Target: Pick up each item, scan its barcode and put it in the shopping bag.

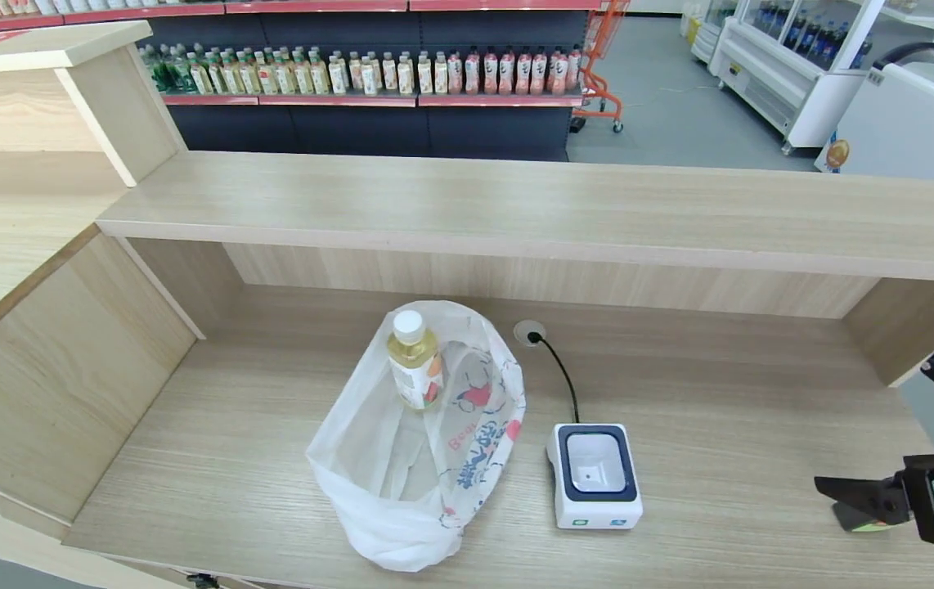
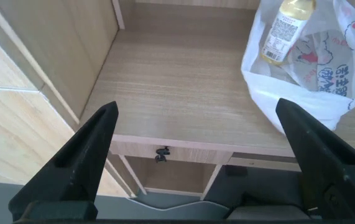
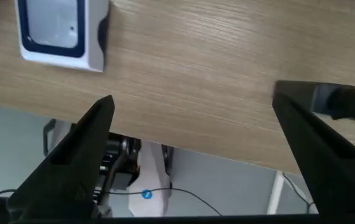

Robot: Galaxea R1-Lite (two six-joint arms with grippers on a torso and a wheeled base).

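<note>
Between the left gripper's dark fingers, which are spread wide apart, nothing is held; only the front edge of the wooden counter lies below the gap. Ahead of these jaws and off toward the robot's right sits the shopping bag, a white plastic one with red and blue print and its mouth gaping. A bottle of tea stands upright inside it, with a white cap and pale yellow drink.

The right gripper is released as well and carries nothing, poised above the counter's near edge at the robot's far right. Forward of its jaws and toward the robot's left is the barcode scanner, a white box with a dark-framed window facing up. The scanner sits just beside the bag, on the bag's right, not touching it. Its black cable runs away from the jaws to a round port in the counter.

Beyond the counter's raised ledge, store shelves hold rows of bottled drinks.
</note>
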